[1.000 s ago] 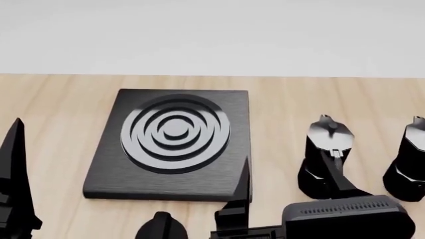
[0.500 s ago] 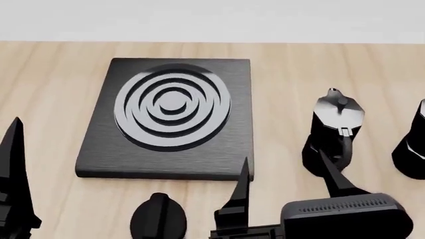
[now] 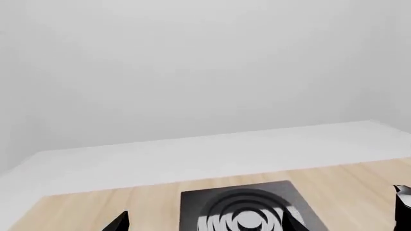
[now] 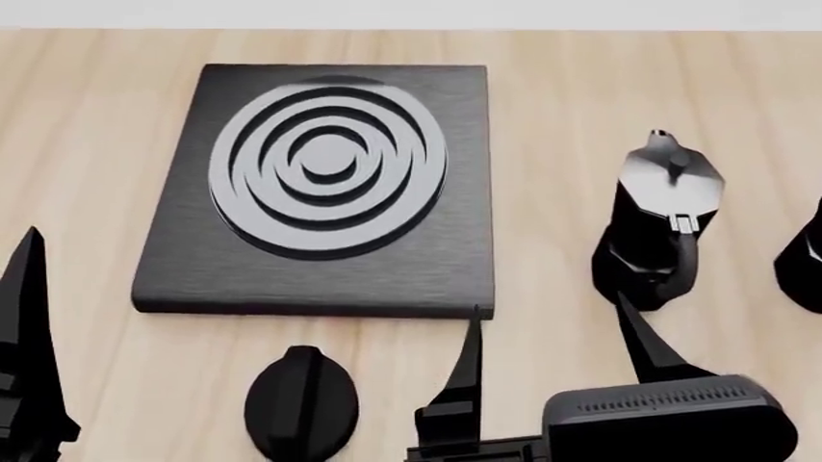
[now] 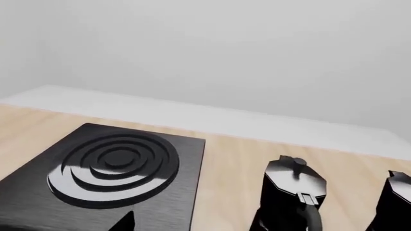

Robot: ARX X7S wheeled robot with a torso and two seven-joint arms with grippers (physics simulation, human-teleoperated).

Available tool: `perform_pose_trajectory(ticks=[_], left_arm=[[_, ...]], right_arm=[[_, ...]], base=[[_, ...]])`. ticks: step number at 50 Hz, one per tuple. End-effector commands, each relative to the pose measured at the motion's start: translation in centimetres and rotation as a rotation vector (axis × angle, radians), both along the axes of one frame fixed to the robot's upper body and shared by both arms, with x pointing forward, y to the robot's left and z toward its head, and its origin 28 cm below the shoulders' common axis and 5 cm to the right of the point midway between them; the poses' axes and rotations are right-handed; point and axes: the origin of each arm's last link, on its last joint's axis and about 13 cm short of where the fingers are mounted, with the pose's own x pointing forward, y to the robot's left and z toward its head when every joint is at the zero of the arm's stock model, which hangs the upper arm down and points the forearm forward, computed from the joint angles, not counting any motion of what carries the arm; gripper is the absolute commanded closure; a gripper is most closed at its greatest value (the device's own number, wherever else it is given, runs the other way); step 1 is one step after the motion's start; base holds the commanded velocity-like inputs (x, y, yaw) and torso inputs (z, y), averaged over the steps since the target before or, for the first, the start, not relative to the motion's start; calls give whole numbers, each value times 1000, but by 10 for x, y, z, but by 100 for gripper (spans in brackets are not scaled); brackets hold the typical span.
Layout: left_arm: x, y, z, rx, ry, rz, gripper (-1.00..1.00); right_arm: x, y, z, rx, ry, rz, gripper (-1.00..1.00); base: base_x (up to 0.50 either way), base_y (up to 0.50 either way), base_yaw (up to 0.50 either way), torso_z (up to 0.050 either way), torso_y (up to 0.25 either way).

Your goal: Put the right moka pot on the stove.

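Observation:
The stove lies flat on the wooden table, a dark square slab with silver rings. Two black moka pots stand to its right. The right moka pot is cut by the head view's right edge and also shows at the edge of the right wrist view. The other pot stands between it and the stove. My right gripper is open and empty, near the table's front, its tips short of the stove's front corner and that nearer pot. My left gripper is open and empty, well left of the stove.
A separate black oval knob lies on the table in front of the stove, left of my right gripper. One finger of the left gripper shows at the head view's left edge. A pale wall rises behind the table's far edge.
The head view has tilted down: the stove and pots sit higher in the picture and the knob shows in full. Both grippers keep their place in the view, still open.

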Motion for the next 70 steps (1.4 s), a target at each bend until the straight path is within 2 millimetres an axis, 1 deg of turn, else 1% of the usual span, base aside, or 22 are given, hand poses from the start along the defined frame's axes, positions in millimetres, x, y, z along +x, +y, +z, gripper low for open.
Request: perform_pose_trajectory(ticks=[1, 23, 31, 40, 46, 50, 53, 54, 57, 59, 65, 70], left_arm=[[0, 0, 0, 1, 0, 0, -100], [0, 0, 1, -18, -1, 2, -100], [0, 0, 0, -10, 2, 3, -100], [0, 0, 0, -6, 6, 4, -100], [1, 0, -1, -6, 9, 6, -100], [0, 0, -1, -5, 10, 4, -100], [0, 1, 0, -5, 9, 5, -100], [0, 1, 0, -5, 12, 9, -100], [0, 1, -1, -6, 12, 8, -100], [0, 0, -1, -6, 14, 6, -100], [0, 1, -1, -7, 14, 6, -100], [1, 1, -1, -5, 18, 7, -100]], right_arm=[[-1, 0, 1, 1, -2, 1, -100], [-2, 0, 2, -4, -5, 0, -100], [-2, -6, 4, -4, -14, 3, -100], [-4, -18, 5, -3, -25, -26, -100], [-6, -33, 9, 68, -17, -73, -100], [-7, -42, 11, 40, -24, -89, -100], [-7, -43, 12, 37, -24, -93, -100], [-9, -50, 13, 41, -23, -100, -100], [-10, -52, 13, 42, -23, -103, -100], [-11, -59, 13, 43, -31, -115, -100], [-14, -68, 21, 27, -48, -141, -100], [-18, -76, 23, 16, -50, -166, -100]], base=[[0, 0, 0, 0, -102], [0, 0, 0, 0, -97], [0, 0, 0, 0, 0], [0, 0, 0, 0, 0], [0, 0, 0, 0, 0], [0, 0, 0, 0, 0], [0, 0, 0, 0, 0], [0, 0, 0, 0, 0], [0, 0, 0, 0, 0], [0, 0, 0, 0, 0], [0, 0, 0, 0, 0], [0, 0, 0, 0, 0]])
